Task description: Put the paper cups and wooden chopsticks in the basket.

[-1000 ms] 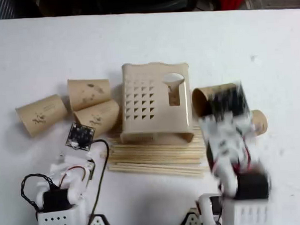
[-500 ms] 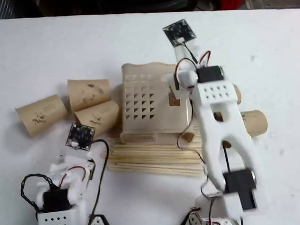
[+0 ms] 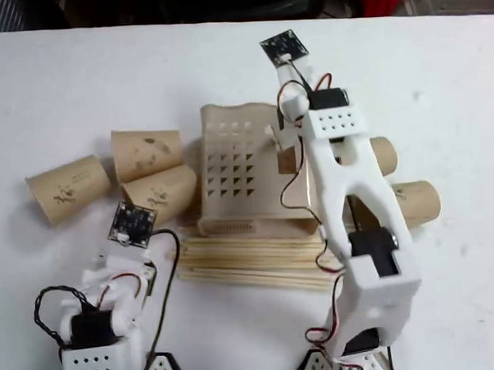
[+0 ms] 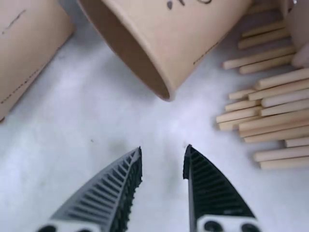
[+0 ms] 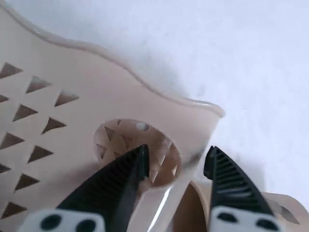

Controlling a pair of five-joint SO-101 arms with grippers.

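Right arm (image 3: 345, 172) has swung to frame centre, its hand (image 5: 176, 153) parted astride the handle hole (image 5: 120, 137) of the seemingly overturned basket (image 3: 238, 165), probably to right it.

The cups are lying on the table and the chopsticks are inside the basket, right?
No. The high view shows the chopsticks on the table beside the basket, not inside it. The cups do lie on the table.
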